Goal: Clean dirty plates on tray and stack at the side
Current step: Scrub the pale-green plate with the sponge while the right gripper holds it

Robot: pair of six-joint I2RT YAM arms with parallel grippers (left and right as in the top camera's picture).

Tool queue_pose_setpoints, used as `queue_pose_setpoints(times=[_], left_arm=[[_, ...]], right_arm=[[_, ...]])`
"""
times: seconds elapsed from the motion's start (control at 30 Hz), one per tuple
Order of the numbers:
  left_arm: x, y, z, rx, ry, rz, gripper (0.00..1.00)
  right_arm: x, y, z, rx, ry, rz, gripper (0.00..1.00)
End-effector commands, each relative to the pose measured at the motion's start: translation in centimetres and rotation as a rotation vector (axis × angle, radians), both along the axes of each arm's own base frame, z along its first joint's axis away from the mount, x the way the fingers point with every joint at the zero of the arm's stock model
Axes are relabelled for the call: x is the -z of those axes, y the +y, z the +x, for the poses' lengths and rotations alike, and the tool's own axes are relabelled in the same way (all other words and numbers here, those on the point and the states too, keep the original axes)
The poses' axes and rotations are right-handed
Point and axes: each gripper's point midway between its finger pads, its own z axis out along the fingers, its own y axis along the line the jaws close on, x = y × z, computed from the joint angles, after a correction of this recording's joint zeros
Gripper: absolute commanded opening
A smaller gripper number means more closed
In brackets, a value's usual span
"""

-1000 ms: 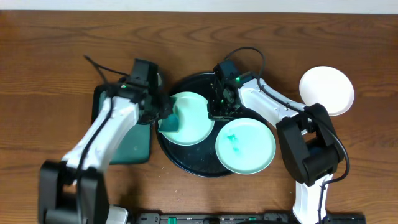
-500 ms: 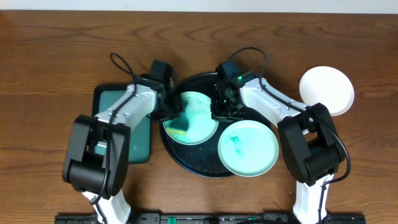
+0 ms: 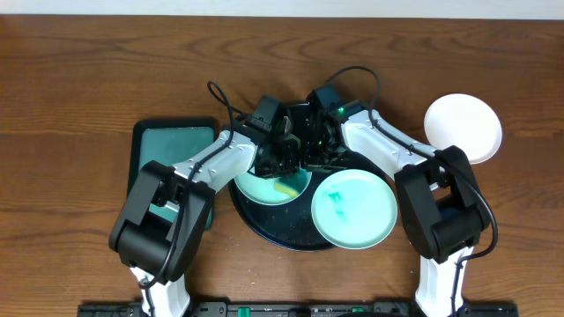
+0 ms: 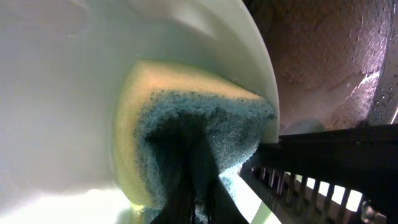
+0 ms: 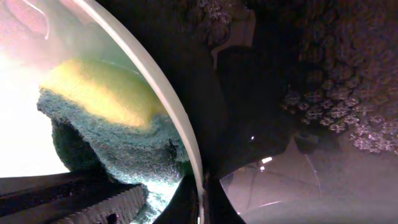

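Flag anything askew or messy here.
The front mint plate hangs over the black tray's rim rather than lying flat inside, and a teal smear marks its middle. Nothing looks spilled or broken.

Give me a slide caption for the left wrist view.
Left pincer pressing a yellow-and-blue sponge against the inside of a pale mint plate, close to its rim.

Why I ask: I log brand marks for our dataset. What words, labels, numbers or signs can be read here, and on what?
None can be read.
The pale mint green round plates, white round plate, large round black tray, yellow-and-blue sponge and rectangular green tray carry no print.
Green specks on the black bar below: too small to read.
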Motion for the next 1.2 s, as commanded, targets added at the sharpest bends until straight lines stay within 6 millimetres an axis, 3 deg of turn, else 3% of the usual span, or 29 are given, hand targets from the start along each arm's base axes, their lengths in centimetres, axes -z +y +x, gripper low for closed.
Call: queue_pose_setpoints(times=[0.0,0.17,0.33,0.57,0.7,0.77,0.83,1.0,1.07,1.17], left_arm=[[3.0,2.1,-0.9,-0.050,0.064,0.106,0.07],[4.5,11.0,1.0,-0.212,0.027,0.436,0.07],[3.7,18.0,1.9,-0.299,-0.033,0.709,0.07],[1.9,21.6,1.9,-0.276,-0.093,0.921,0.07],[1.6,22.7,0.5,-0.275,-0.048,0.980,0.07],[1.8,22.4,-0.7,-0.254,0.007,0.964,0.07],[2.5,20.7,-1.8,-0.181,0.068,0.875,0.07],[3.0,12.1,-5.1,0.097,0.184,0.454,0.07],[2.2,8.4,-6.2,0.206,0.185,0.283,0.07],[0.6,4.3,-7.2,0.309,0.155,0.109,0.07]], right_arm=[[-0.1,1.2,-0.7,-0.024,0.010,0.034,0.01],[-0.1,1.1,-0.7,-0.024,0.013,0.032,0.01],[0.0,1.0,-0.9,-0.024,0.019,0.028,0.01],[0.0,0.9,-0.9,-0.030,0.018,0.019,0.01],[0.0,0.9,-0.9,-0.030,0.017,0.020,0.01],[0.0,0.9,-0.9,-0.030,0.017,0.020,0.01],[0.0,0.9,-0.8,-0.030,0.014,0.018,0.01],[0.1,0.8,-0.8,-0.029,0.011,0.011,0.01],[0.1,0.8,-0.8,-0.029,0.011,0.011,0.01],[0.1,0.7,-0.8,-0.029,0.011,0.010,0.01]])
